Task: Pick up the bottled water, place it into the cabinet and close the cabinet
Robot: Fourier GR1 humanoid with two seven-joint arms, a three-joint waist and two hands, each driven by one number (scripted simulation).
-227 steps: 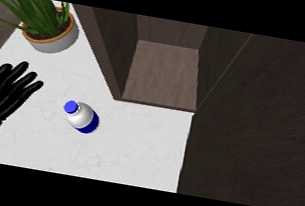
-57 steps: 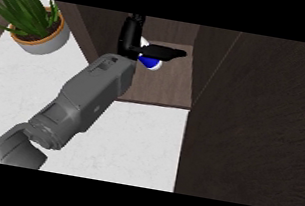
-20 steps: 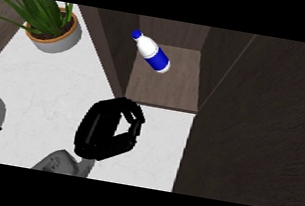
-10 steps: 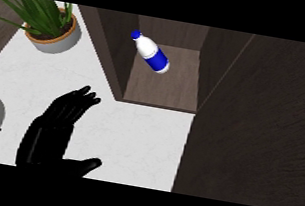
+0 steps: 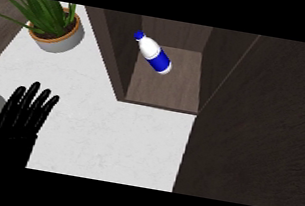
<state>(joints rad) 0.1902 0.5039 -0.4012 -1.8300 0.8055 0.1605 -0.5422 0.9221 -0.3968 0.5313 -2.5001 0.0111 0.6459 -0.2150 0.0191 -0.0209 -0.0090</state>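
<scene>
Head view, steeply down onto counter (image 5: 106, 133)

Even, soft light; white counter (image 5: 127, 136) bright, cabinet (image 5: 166, 84) interior dim (no glare visible).

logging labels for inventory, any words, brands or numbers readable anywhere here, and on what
None can be read.
bottled water, inside the open cabinet: a blue band round its middle, no lettering can be made out on it.
plant pot, counter, left hand: plain, no text or signs.
</scene>
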